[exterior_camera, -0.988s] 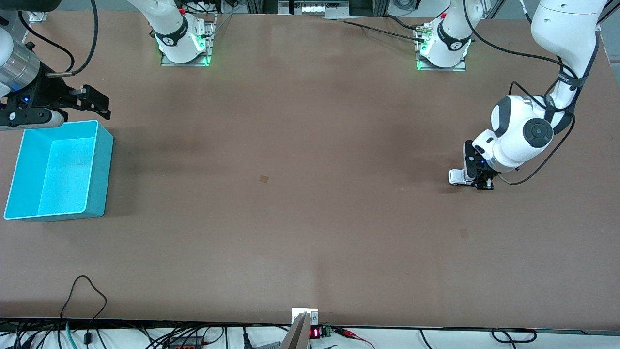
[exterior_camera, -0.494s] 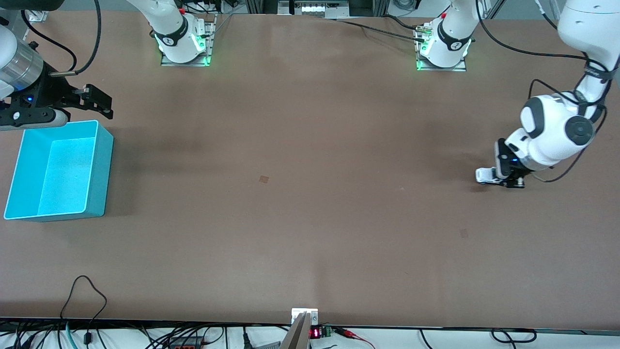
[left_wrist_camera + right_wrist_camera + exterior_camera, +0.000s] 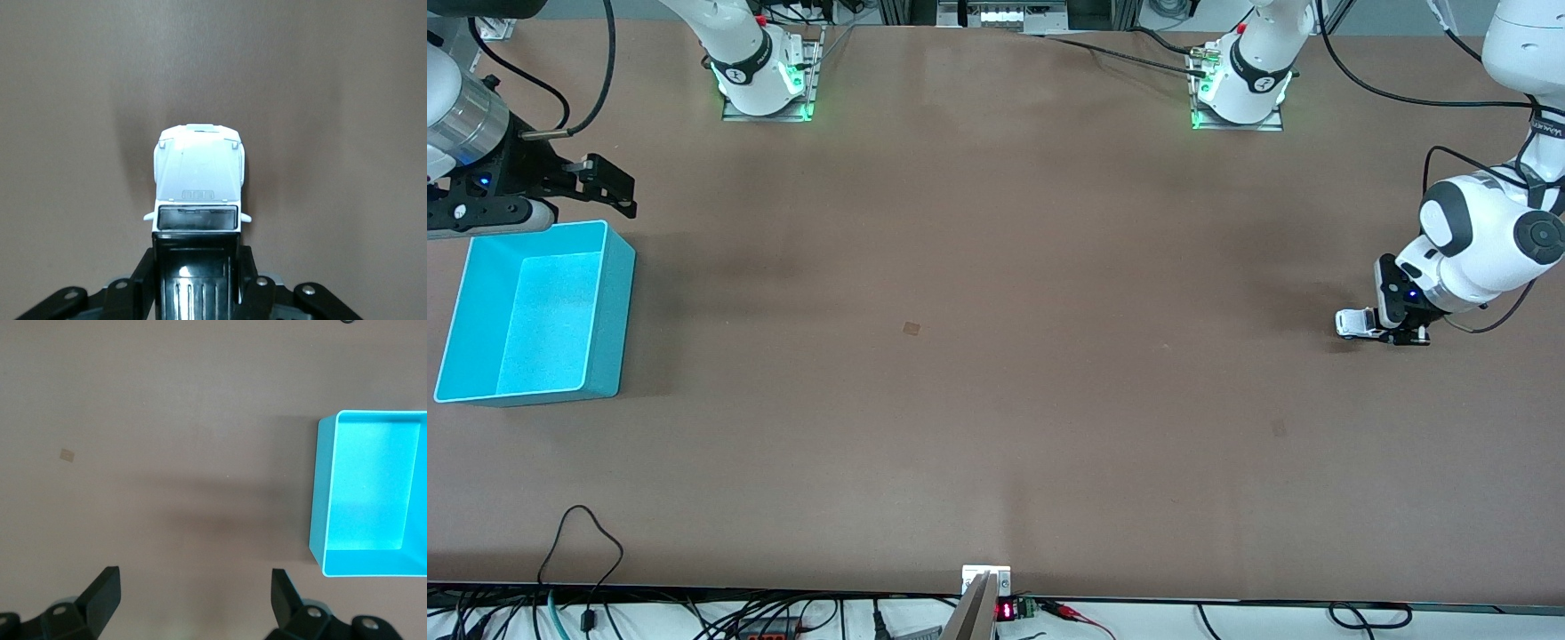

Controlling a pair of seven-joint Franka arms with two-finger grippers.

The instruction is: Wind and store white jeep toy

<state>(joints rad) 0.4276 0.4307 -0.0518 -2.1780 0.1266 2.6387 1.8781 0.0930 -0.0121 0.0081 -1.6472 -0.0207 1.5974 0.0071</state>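
The white jeep toy, white with a black roof, is low on the brown table near the left arm's end. My left gripper is shut on its rear part. In the left wrist view the jeep's white hood sticks out ahead of my left gripper, whose black fingers press its sides. My right gripper is open and empty in the air, by the corner of the teal bin at the right arm's end. The right wrist view shows that gripper spread wide, with the bin beside it.
The teal bin holds nothing. A small tan mark lies mid-table. Both arm bases stand along the table's edge farthest from the front camera. Cables lie at the edge nearest it. The table's end is close to the jeep.
My left gripper has dragged the jeep along the table toward the left arm's end. The right gripper has stayed almost still by the bin.
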